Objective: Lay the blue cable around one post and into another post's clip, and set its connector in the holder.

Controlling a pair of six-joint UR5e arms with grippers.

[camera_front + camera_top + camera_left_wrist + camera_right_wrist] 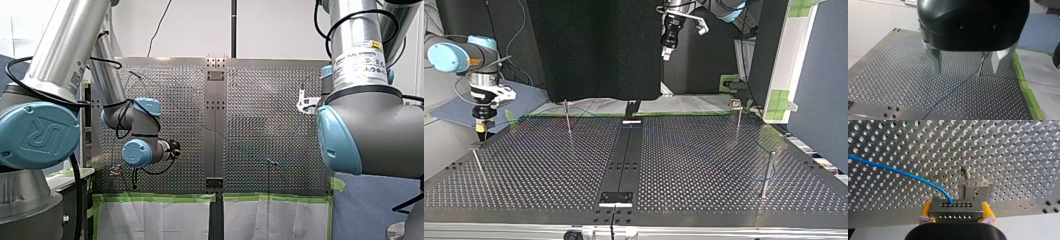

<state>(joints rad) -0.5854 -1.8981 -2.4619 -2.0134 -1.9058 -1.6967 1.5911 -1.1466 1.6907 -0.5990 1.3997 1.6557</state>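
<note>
My right gripper [956, 217] has its yellow pads shut on a perforated metal connector [955, 208]. The blue cable [898, 171] leaves the connector's top and runs off over the board. A small metal holder [975, 188] stands just ahead of the connector. In the top view my right gripper [482, 131] hangs close above that holder [475, 146] at the board's left edge. My left gripper [968, 72] is open above the board with nothing between its fingers. Below and ahead of it the cable [955, 87] reaches a thin post [982, 63]. My left gripper [665, 51] is raised high.
Several thin posts stand on the perforated board: one [567, 117] at the back left, one with a clip top [737, 119] at the back right, one [766, 175] nearer at the right. A dark strip [624, 160] runs down the middle. Green tape [1028, 92] edges the board.
</note>
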